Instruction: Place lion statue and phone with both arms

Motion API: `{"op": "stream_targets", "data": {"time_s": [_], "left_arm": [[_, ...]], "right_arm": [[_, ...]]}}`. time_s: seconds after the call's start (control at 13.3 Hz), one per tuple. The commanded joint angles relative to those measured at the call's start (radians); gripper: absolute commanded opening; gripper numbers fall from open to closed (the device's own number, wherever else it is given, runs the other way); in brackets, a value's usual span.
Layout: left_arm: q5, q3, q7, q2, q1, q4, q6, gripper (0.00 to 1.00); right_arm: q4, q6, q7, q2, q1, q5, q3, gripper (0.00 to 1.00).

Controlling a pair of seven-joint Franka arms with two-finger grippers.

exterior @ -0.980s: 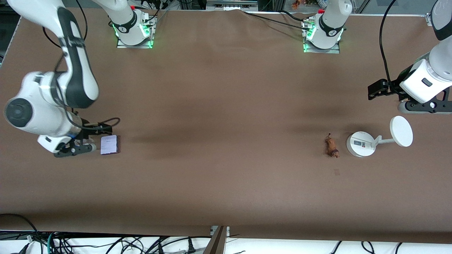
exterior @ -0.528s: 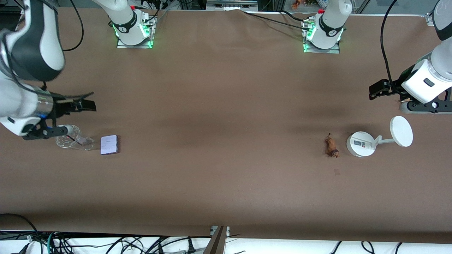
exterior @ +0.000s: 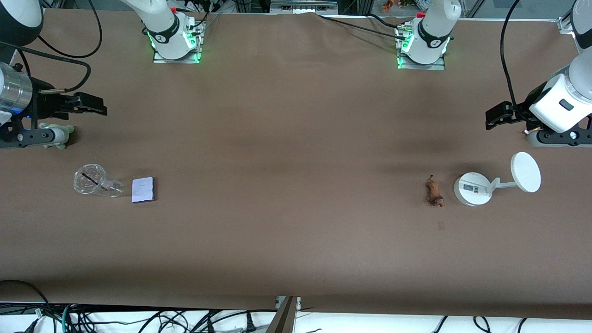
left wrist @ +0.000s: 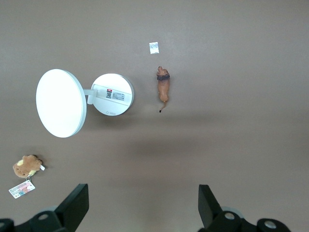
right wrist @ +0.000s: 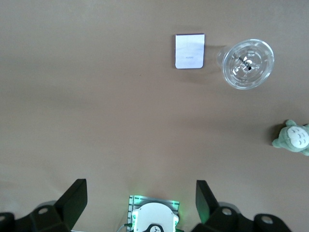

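The lion statue [exterior: 434, 193] lies on the brown table toward the left arm's end, beside a white stand; it also shows in the left wrist view [left wrist: 163, 87]. The phone [exterior: 142, 189] lies flat toward the right arm's end, beside a clear glass, and shows in the right wrist view [right wrist: 189, 51]. My right gripper [exterior: 32, 137] is raised over a grey-green plush, apart from the phone, open and empty [right wrist: 140, 200]. My left gripper [exterior: 557, 137] hangs high at the left arm's end of the table, apart from the lion, open and empty [left wrist: 143, 203].
A white round-based stand [exterior: 472, 188] with a disc [exterior: 525, 172] stands next to the lion. A clear glass [exterior: 92, 181] lies beside the phone. A grey-green plush [exterior: 58, 136] sits under my right gripper. A small brown plush [left wrist: 26, 166] lies near the stand's disc.
My right gripper has risen from beside the phone and swung away toward its end of the table, uncovering the glass and the grey-green plush. The phone and lion have not moved. The left arm barely shifted.
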Motion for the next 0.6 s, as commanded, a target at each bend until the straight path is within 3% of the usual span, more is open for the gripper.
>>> {"op": "stream_targets", "data": {"time_s": [0.0,0.38,0.53], "left_arm": [[-0.018,0.001,0.016,-0.002,0.004,0.019,-0.024,1.0],[-0.018,0.001,0.017,-0.002,0.004,0.019,-0.024,1.0],[-0.018,-0.001,0.017,-0.003,0.004,0.019,-0.024,1.0]], "right_arm": [[-0.006,-0.014,0.025,-0.005,0.023,-0.013,0.003,1.0],[-0.012,-0.027,0.025,-0.012,0.023,-0.022,0.017,1.0],[-0.067,-0.002,0.024,-0.061,-0.023,-0.074,0.086,1.0]]}}
